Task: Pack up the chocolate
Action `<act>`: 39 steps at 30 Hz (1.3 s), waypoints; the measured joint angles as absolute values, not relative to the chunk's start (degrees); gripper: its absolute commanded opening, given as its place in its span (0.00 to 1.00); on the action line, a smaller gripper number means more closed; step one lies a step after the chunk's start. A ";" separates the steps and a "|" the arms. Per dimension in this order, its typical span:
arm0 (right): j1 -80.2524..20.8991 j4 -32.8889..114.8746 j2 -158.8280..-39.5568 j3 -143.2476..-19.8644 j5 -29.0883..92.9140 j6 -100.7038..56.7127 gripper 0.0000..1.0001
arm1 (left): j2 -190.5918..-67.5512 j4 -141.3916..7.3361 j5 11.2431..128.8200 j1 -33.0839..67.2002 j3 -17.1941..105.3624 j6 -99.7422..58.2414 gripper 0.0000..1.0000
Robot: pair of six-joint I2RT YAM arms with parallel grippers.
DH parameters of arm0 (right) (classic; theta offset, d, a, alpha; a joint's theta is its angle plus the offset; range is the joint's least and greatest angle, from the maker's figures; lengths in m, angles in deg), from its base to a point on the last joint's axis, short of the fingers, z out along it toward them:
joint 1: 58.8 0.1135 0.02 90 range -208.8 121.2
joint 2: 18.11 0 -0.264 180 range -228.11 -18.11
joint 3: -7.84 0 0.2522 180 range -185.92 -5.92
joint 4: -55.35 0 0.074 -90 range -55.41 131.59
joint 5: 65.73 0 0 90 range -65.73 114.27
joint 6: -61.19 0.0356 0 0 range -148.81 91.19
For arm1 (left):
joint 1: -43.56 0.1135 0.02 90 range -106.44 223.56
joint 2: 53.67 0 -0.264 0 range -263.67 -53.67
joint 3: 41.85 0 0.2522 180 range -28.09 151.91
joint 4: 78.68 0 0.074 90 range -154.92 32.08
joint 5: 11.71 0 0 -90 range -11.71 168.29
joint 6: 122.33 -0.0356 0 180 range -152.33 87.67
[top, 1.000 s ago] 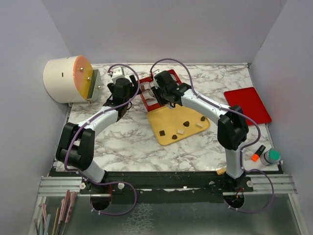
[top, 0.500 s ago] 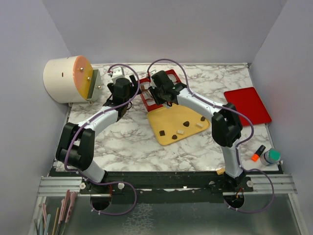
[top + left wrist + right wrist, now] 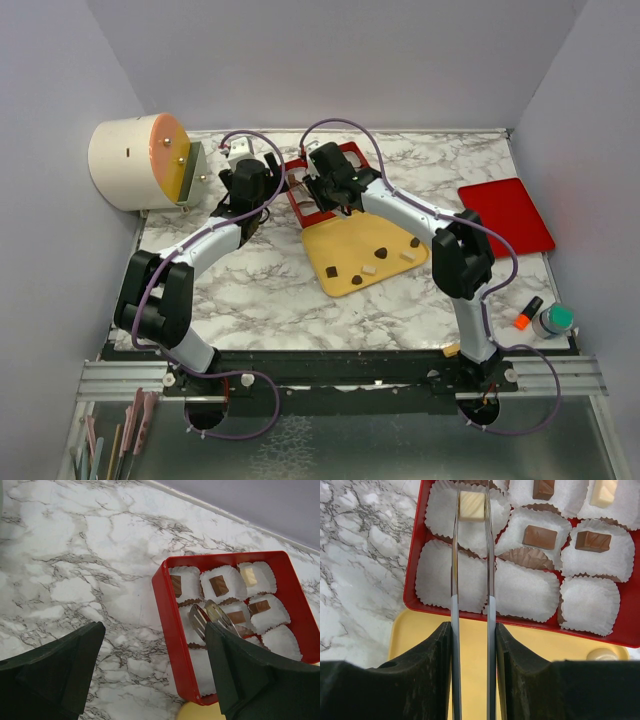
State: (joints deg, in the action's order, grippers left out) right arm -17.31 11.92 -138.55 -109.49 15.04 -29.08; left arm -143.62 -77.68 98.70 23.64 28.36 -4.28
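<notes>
My right gripper (image 3: 471,630) is shut on metal tongs (image 3: 490,580). Between the tongs' tips sits a cream-white square chocolate (image 3: 472,505), over a white paper cup in the middle of the red box's left side. Other cups hold brown pieces (image 3: 540,536) (image 3: 593,541) and a white one (image 3: 604,492). More chocolate lies loose on the yellow tray (image 3: 350,240), dark (image 3: 381,252) and white (image 3: 368,268). My left gripper (image 3: 154,645) is open and empty, well above the table, beside the box's left wall (image 3: 167,630). In the top view both grippers (image 3: 248,185) (image 3: 335,180) crowd the box.
A white drum with an orange face (image 3: 140,160) stands at the back left. A flat red lid (image 3: 507,215) lies at the right. An orange marker (image 3: 527,313) and a green-capped bottle (image 3: 553,320) sit near the front right corner.
The right arm has shifted a little to the left, carrying the tongs further over the red box. The left arm has not moved.
</notes>
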 measured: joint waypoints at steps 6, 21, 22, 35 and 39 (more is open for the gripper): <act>-17.33 11.94 -138.64 -109.91 15.06 -29.35 0.42 | -143.62 -77.68 98.70 23.64 28.36 -4.28 0.91; -17.70 11.96 -139.63 -109.93 15.10 -29.39 0.42 | -143.62 -77.68 98.70 23.64 28.36 -4.25 0.91; -17.70 11.96 -139.63 -109.93 15.12 -29.39 0.42 | -143.62 -77.68 98.70 23.68 28.36 -4.25 0.91; -17.94 12.05 -136.04 -107.52 14.49 -29.54 0.38 | -143.64 -77.68 98.70 23.68 28.36 -4.21 0.91; -17.96 12.00 -131.23 -104.40 13.57 -29.61 0.38 | -143.64 -77.68 98.67 23.68 28.36 -4.19 0.91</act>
State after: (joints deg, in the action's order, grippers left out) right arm -17.96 12.00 -131.23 -104.40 13.57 -29.61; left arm -143.64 -77.68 98.67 23.68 28.36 -4.19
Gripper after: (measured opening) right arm 0.380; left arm 0.911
